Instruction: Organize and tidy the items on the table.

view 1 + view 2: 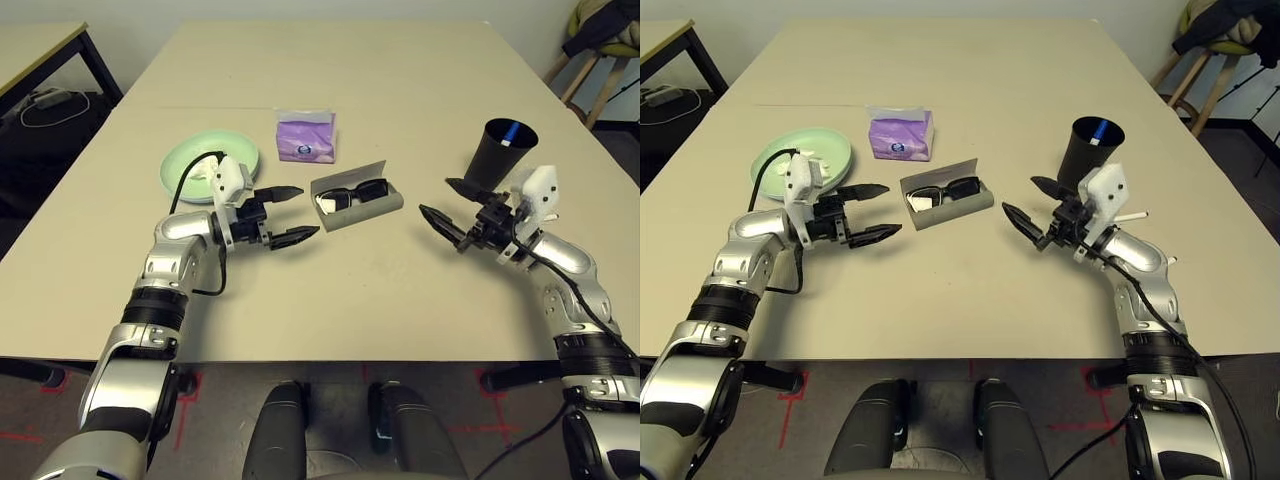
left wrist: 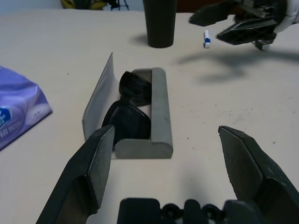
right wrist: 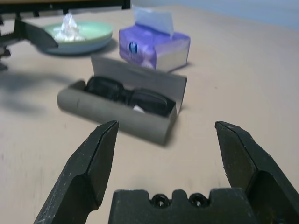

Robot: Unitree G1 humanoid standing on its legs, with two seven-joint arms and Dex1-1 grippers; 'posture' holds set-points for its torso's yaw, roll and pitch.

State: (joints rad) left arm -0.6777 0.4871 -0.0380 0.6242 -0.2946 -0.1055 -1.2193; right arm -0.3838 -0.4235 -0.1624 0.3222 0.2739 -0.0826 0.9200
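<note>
An open grey glasses case [image 1: 372,208] lies mid-table with black sunglasses [image 1: 356,193] inside. My left gripper [image 1: 308,211] hovers open just left of the case, its fingers [image 2: 96,163] pointing at the case's end. To the right of the case, my right gripper [image 1: 434,195] is open too and faces its long side [image 3: 117,114]. Behind the right gripper stands a black cup [image 1: 496,158] with something blue [image 1: 512,130] in it. A blue-white pen [image 2: 206,38] lies on the table [image 1: 330,290] near the cup. A green plate [image 1: 190,160] holding crumpled tissue [image 3: 67,25] sits behind my left gripper, with the purple tissue pack [image 1: 306,137] to its right.
A smaller black-legged table [image 1: 40,45] stands at the far left with cables on the floor beside it. A wooden stool [image 1: 600,60] with clothing on it is at the far right. The table's front edge runs close under my forearms.
</note>
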